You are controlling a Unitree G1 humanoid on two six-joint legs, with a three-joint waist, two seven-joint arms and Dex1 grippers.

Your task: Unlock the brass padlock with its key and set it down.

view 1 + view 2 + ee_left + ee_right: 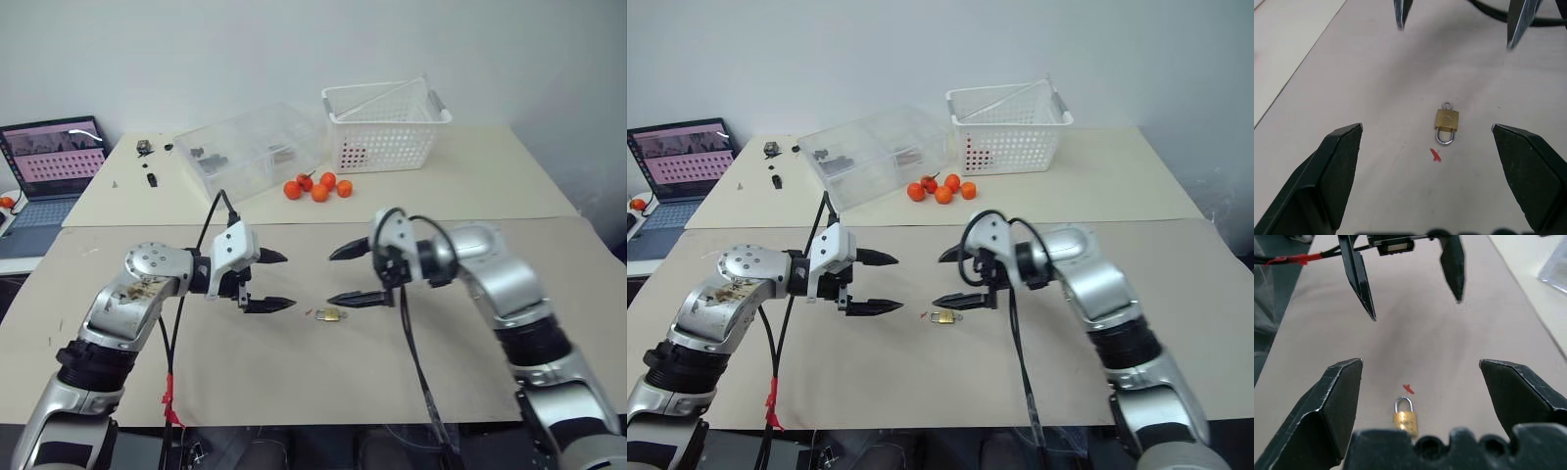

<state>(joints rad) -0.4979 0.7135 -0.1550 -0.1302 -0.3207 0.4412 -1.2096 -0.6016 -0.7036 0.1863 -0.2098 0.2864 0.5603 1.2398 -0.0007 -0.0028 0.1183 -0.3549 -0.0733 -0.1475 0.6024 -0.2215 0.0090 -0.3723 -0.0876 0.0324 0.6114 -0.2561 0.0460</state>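
The brass padlock [1447, 120] lies flat on the tan table, free of both grippers. The key [1447, 105] shows as a small silvery ring sticking out of the end of the lock's body opposite the shackle. I cannot tell whether the silver shackle is sprung. My left gripper [286, 281] and my right gripper [331, 277] hover above the table, pointing at each other. Both are open and empty, and the padlock [331, 314] sits just below the gap between them. From the right wrist the padlock [1405, 418] lies between my right gripper's [1420, 363] own fingers.
A tiny red scrap [1435, 155] lies beside the shackle. Several oranges [318, 186] sit at the back centre, in front of a clear plastic box [250, 149] and a white basket [384, 125]. A laptop [54, 157] stands at the far left.
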